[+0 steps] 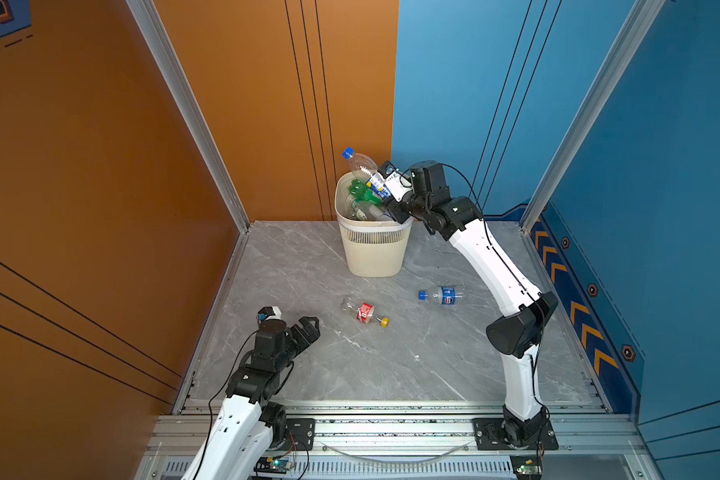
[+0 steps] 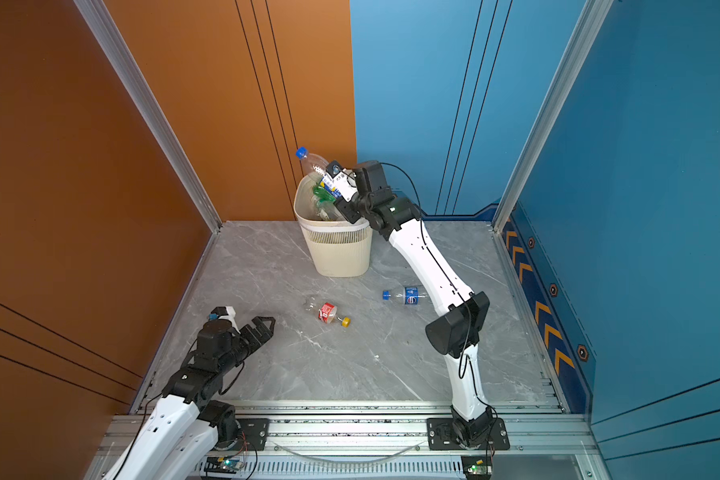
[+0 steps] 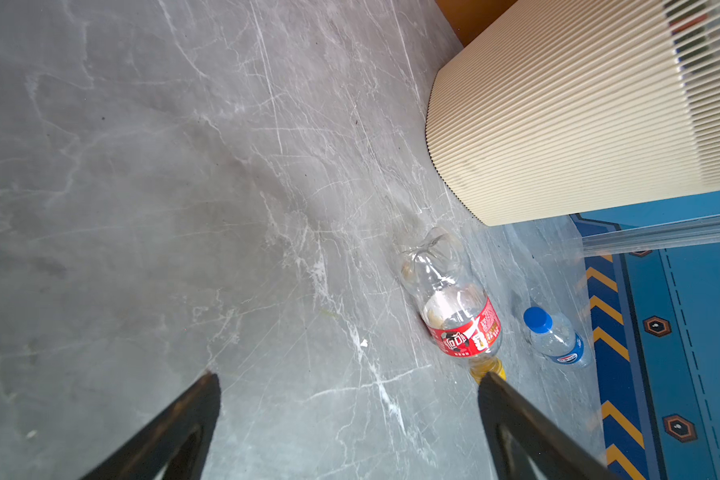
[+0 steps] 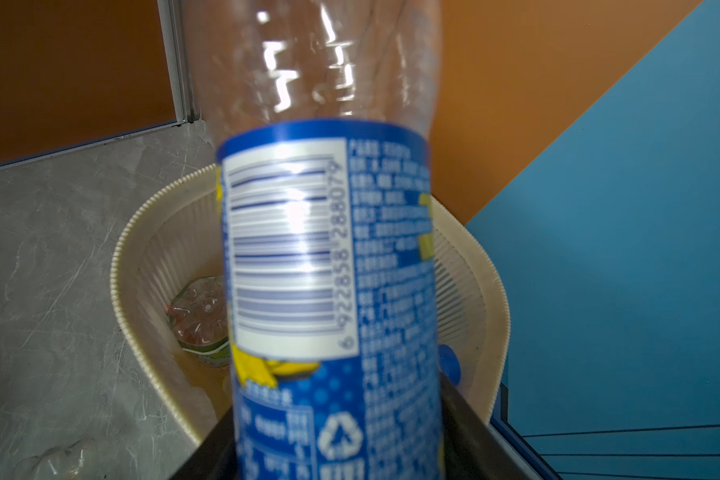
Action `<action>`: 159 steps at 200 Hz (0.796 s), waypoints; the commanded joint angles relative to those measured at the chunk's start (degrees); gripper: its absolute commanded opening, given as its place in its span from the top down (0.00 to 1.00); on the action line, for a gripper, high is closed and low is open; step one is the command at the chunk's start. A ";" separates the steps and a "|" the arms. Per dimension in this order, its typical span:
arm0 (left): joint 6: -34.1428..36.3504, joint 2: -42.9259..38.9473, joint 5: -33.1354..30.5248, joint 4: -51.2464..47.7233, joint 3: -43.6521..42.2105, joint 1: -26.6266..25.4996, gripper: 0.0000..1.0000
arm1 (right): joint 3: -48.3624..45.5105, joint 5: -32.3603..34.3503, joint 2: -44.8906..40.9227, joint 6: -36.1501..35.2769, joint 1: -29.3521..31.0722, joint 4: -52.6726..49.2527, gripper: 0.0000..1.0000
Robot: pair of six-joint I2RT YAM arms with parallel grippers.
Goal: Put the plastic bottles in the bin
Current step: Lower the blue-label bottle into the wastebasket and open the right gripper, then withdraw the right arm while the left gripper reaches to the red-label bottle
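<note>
The right gripper is clamped on a blue-labelled clear bottle, with the cream bin just beneath; the left gripper stands apart, empty.

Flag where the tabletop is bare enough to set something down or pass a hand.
Bare: the table from its front edge up to the red-label bottle and blue-label bottle, right of the left gripper; also the strip left of the bin. Crowded: the bin's mouth, where the right gripper holds a clear bottle.
</note>
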 commanded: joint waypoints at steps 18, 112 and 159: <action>-0.33 0.46 0.34 -0.87 1.67 0.37 0.02 | 2.63 -1.40 2.61 -1.31 -0.64 -1.02 0.41; -2.72 3.42 0.66 -0.32 3.92 -2.10 0.02 | -6.26 4.33 -9.65 10.58 -1.19 5.90 0.00; -5.59 7.05 -3.03 0.55 6.31 -8.73 0.02 | -49.92 3.75 -38.53 22.94 -1.42 27.89 0.00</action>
